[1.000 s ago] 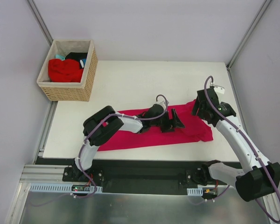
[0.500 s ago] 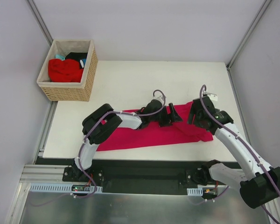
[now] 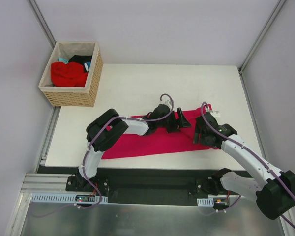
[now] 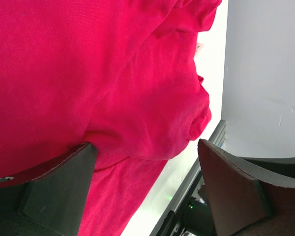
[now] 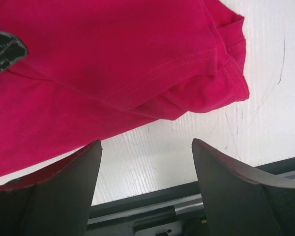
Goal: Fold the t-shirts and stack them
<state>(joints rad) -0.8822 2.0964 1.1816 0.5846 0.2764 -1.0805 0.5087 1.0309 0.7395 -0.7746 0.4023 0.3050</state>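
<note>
Moved since the earlier frames: the right arm has swung in from the right edge of the table (image 3: pixel 137 88) toward its near edge. The right gripper (image 3: pixel 200 135) now hangs over the right end of the crimson-pink t-shirt (image 3: pixel 152 142). The left gripper (image 3: pixel 181 120) has shifted slightly toward the far edge.

- Crimson-pink t-shirt: lies spread in a long band along the near edge of the table, rumpled into folds at its right end. In the right wrist view a stitched sleeve hem (image 5: pixel 231 73) rests on bare table (image 5: pixel 152 152).
- Left gripper (image 4: pixel 147 182): claw spread wide over the shirt's far edge (image 4: pixel 88 73), one finger (image 4: pixel 59 182) meeting a fold of cloth, nothing clamped.
- Right gripper (image 5: pixel 145 182): claw spread wide, nothing between the fingers (image 5: pixel 236 182). It sits low over the shirt's near hem (image 5: pixel 113 59).
- Wicker basket (image 3: pixel 71 96): at the far left corner of the table. It holds a brighter red t-shirt (image 3: pixel 68 73) in a heap, with black cloth (image 3: pixel 81 59) and a teal scrap (image 3: pixel 63 60) behind it.
</note>
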